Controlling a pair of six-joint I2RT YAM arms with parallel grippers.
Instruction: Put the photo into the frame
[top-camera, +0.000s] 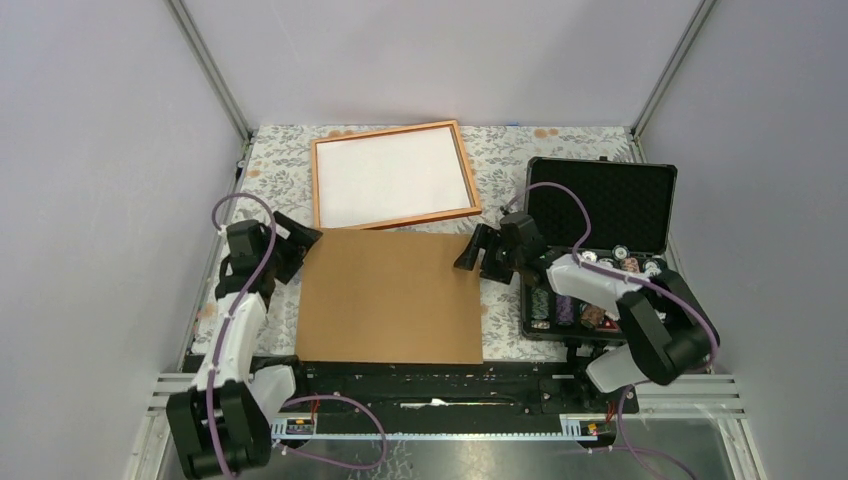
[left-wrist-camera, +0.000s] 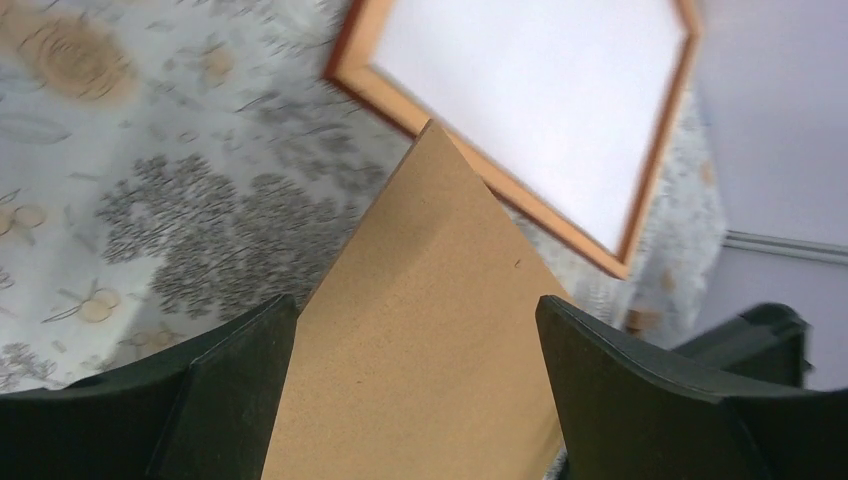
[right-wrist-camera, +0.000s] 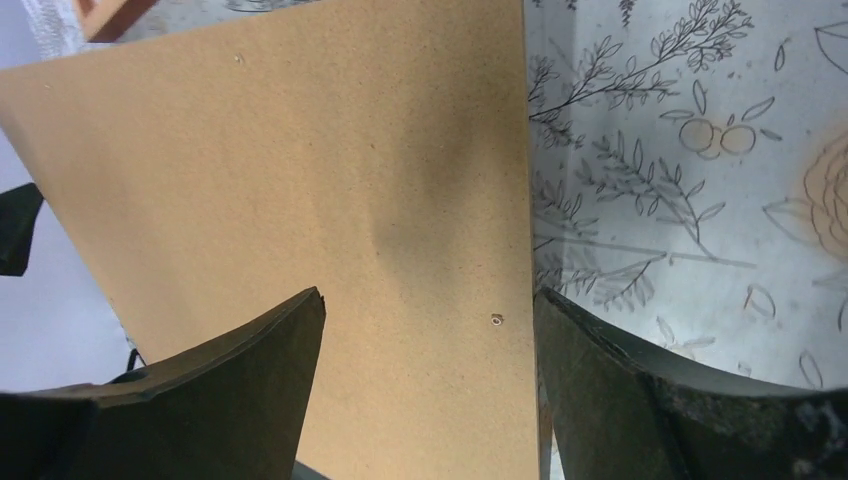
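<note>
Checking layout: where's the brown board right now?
Top view: the board sits mid-table between the left gripper and right gripper, in front of the frame, case on its right.

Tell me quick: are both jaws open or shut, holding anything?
Left gripper: jaws open above the brown board, holding nothing.
Right gripper: jaws open above the same board, holding nothing.
</note>
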